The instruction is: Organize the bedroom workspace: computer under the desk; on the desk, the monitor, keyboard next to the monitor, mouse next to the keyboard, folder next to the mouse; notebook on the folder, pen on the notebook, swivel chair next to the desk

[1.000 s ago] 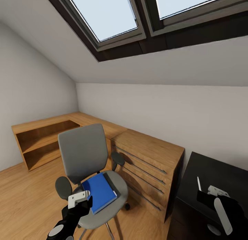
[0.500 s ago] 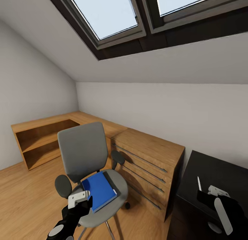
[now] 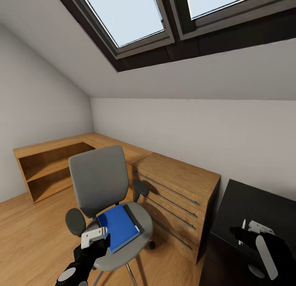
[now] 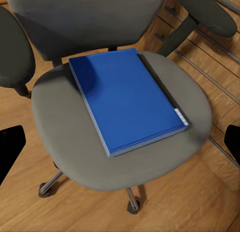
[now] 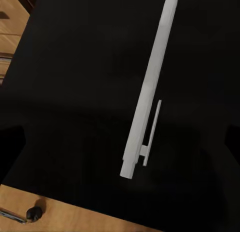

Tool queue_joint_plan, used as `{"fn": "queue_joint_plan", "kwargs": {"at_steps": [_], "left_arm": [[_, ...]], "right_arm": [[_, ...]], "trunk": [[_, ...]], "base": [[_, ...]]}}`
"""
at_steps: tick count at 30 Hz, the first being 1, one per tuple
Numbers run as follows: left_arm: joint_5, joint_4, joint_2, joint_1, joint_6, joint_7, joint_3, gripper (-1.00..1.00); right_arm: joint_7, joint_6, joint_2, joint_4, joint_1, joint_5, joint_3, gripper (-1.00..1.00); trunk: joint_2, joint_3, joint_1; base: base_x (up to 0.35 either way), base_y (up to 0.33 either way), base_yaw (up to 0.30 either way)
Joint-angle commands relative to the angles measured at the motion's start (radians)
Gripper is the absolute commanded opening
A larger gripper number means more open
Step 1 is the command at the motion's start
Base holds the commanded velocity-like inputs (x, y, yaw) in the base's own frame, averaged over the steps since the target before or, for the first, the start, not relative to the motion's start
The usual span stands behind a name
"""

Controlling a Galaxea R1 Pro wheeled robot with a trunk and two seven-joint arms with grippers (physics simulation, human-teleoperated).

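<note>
While the wooden shelf unit stands against the far left wall, the swivel chair is seen just in front of it, beside the light wooden drawer chest and well apart from the table. On its seat the folder is laid flat, with a thin dark edge, probably the notebook, showing along one side. The left hand is held low over the near edge of the seat; in the left wrist view its fingers are spread wide apart with the folder centred between them, which suggests a grasp on the folder is being lined up. Further right, the pen lies on the black table, and the right hand is poised close above it. Its fingers are seen apart at the edges of the right wrist view, nothing being clamped, so the pen appears to have just been let go.
</note>
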Motion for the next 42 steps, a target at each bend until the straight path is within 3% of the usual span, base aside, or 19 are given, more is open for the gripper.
{"fn": "queue_joint_plan", "kwargs": {"at_steps": [1, 5, 10, 15, 20, 23, 26, 38, 42], "left_arm": [[0.010, -0.002, 0.002, 0.000, 0.003, 0.010, -0.001, 1.00], [0.010, -0.001, 0.004, 0.000, 0.005, 0.010, -0.001, 1.00], [0.010, 0.000, 0.007, 0.000, 0.006, 0.010, -0.001, 1.00], [0.010, 0.000, 0.011, 0.000, 0.007, 0.009, -0.001, 1.00], [0.010, 0.000, 0.012, 0.000, 0.007, 0.008, 0.000, 1.00], [0.004, 0.006, 0.006, -0.006, 0.001, 0.015, 0.006, 1.00], [0.000, 0.002, -0.009, -0.008, -0.015, 0.032, 0.011, 1.00], [0.007, -0.005, 0.009, -0.008, -0.027, 0.051, 0.009, 1.00], [0.007, -0.005, 0.010, -0.008, -0.027, 0.051, 0.010, 1.00]], "right_arm": [[-0.008, 0.004, 0.000, -0.010, -0.001, -0.011, 0.000, 1.00], [-0.012, 0.003, 0.010, -0.114, 0.000, -0.007, 0.002, 1.00], [-0.015, 0.006, 0.065, -0.205, 0.004, 0.020, 0.007, 1.00], [-0.014, 0.005, 0.150, -0.237, 0.005, 0.169, 0.023, 1.00], [-0.010, 0.006, 0.197, -0.243, 0.005, 0.242, 0.030, 1.00], [-0.007, 0.000, 0.214, -0.248, 0.011, 0.242, 0.045, 1.00], [-0.007, -0.017, 0.231, -0.265, 0.019, 0.241, 0.036, 1.00], [-0.004, -0.084, 0.298, -0.332, 0.027, 0.240, 0.048, 1.00], [-0.004, -0.107, 0.304, -0.354, 0.028, 0.238, 0.054, 1.00]], "trunk": [[-0.001, -0.001, 0.000], [-0.001, -0.001, 0.000], [-0.001, -0.001, 0.000], [-0.001, -0.001, 0.000], [-0.001, -0.001, 0.000], [-0.001, -0.001, 0.000], [-0.001, -0.001, 0.000], [-0.001, -0.001, 0.000], [-0.001, -0.001, 0.000]], "base": [[0.000, 0.000, 0.000], [0.000, 0.000, 0.000], [0.000, 0.000, 0.000], [-0.135, 0.103, 0.000], [-0.240, 0.210, 0.000], [-0.170, 0.152, 0.000], [0.000, 0.000, 0.000], [0.000, 0.000, 0.000], [0.000, 0.000, 0.000]]}}
